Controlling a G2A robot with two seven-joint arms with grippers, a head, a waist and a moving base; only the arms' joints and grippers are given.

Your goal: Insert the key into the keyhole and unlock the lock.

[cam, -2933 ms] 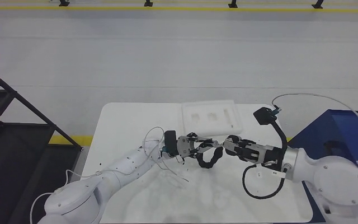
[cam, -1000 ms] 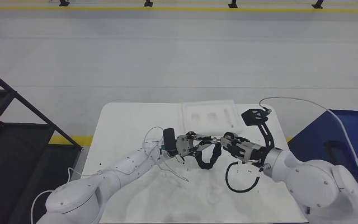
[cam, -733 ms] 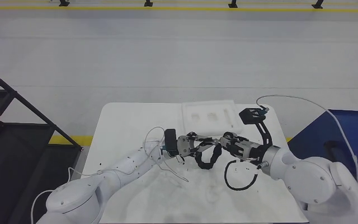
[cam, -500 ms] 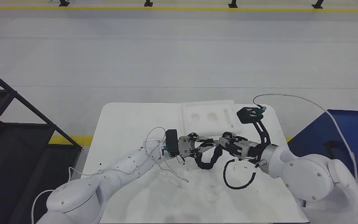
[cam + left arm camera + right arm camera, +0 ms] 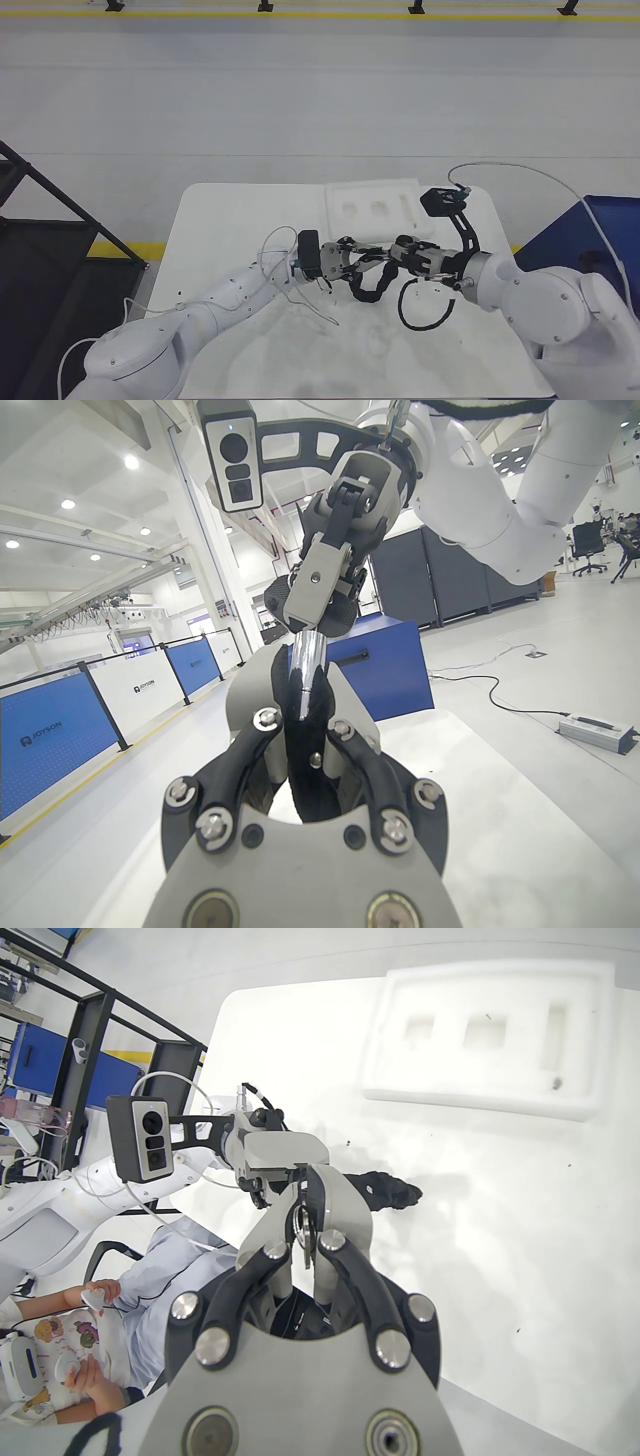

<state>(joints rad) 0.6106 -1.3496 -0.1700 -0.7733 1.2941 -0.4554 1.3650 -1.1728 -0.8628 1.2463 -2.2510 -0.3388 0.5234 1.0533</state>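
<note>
- Top view: the left gripper (image 5: 365,260) and the right gripper (image 5: 393,256) meet tip to tip at the centre of the frame, over the white table (image 5: 230,230).
- Top view: the black loop of the lock (image 5: 368,288) curls just below their tips. How far either gripper is open cannot be made out here.
- Top view: a white foam tray (image 5: 330,205) lies just above the grippers, near the table's far edge. Three pale recesses show in it, and their contents cannot be made out.
- Left wrist view: the left gripper (image 5: 300,672) is clamped on the lock's black body, one finger on each side.
- Left wrist view: the chrome cylinder (image 5: 306,670) of the lock sticks out past the fingertips.
- Left wrist view: the right gripper (image 5: 306,627) faces it with its fingers pinched together, touching the cylinder's end. The key is hidden between them.
- Left wrist view: blue barrier panels (image 5: 55,732) in the room behind carry dark print.
- Right wrist view: the right gripper (image 5: 304,1220) is closed on the key (image 5: 303,1233), whose metal ring shows between the fingers.
- Right wrist view: the key points at the left gripper (image 5: 285,1163) just beyond, and the lock's black end (image 5: 392,1192) juts out past that.
- Right wrist view: one long recess of the foam tray (image 5: 490,1095) holds a small dark speck. The two square recesses show bare foam.
</note>
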